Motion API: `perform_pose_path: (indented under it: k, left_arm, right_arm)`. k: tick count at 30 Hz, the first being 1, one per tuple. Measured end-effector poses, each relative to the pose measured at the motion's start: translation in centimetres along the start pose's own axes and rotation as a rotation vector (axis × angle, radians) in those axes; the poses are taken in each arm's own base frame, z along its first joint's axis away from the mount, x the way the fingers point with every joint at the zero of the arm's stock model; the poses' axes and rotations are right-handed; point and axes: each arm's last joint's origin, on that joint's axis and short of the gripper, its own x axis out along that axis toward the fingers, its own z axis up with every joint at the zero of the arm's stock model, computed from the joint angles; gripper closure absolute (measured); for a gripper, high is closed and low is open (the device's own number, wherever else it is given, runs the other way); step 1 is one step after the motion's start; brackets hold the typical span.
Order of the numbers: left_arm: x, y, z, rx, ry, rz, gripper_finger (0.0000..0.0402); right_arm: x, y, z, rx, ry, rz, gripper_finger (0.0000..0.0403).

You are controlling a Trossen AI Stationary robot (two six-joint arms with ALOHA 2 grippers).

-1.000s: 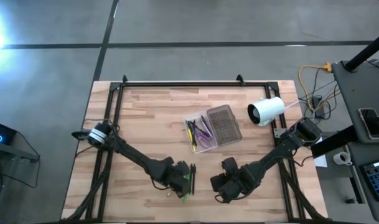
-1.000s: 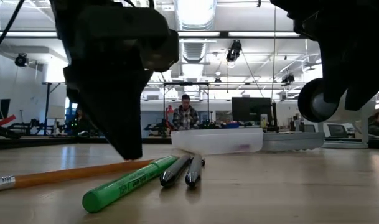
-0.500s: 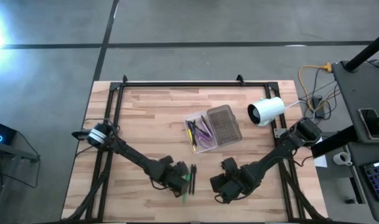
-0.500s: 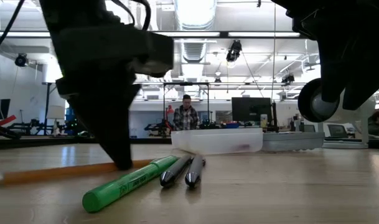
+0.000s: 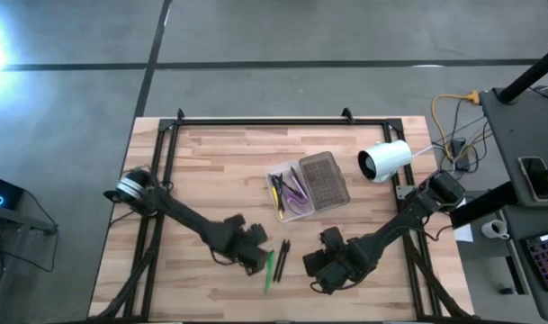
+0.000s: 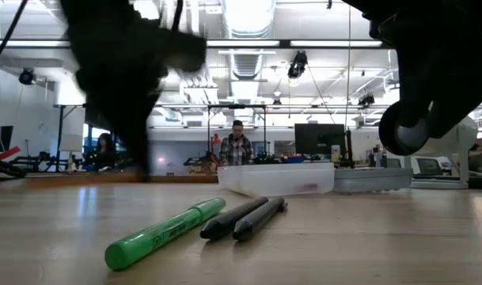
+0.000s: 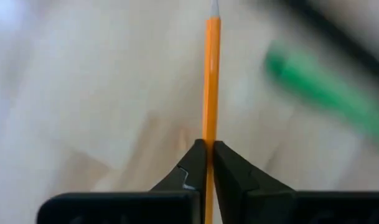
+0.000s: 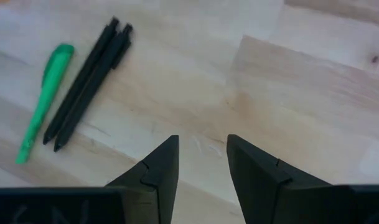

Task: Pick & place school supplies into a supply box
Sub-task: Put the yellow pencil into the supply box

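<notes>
The left gripper (image 7: 209,163) pinches one orange pencil (image 7: 211,81). One green marker (image 5: 269,268) and two black pens (image 8: 86,84) lie on the table (image 5: 202,171) near the supply box (image 5: 307,186). The right gripper (image 8: 201,163) hovers empty, fingers apart.

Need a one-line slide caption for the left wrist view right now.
Left end effector shut on an orange pencil above the wooden table, green marker blurred beside it.

Robotics lab, ceiling ducts (image 6: 248,20), monitors (image 6: 320,141)
</notes>
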Motion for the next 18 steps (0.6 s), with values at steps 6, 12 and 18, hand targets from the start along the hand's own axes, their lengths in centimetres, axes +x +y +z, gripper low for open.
perform_pose_path:
  k: [6, 12, 18]
  left_arm:
    - [-4.0, 3.3, 3.7, -0.197, -0.268, -0.208, 0.0400]
    - [-4.5, 9.7, 6.1, -0.596, -0.563, -0.483, 0.0400]
    - [-2.5, 15.2, 5.5, -0.891, -0.669, -0.658, 0.0400]
  right_arm:
    - [-0.1, 0.1, 0.2, 0.076, -0.092, 0.035, 0.0275]
    - [-0.4, 0.1, 0.2, 0.227, -0.145, 0.078, 0.0275]
    - [-0.8, 0.3, 0.1, 0.271, -0.180, 0.119, 0.0275]
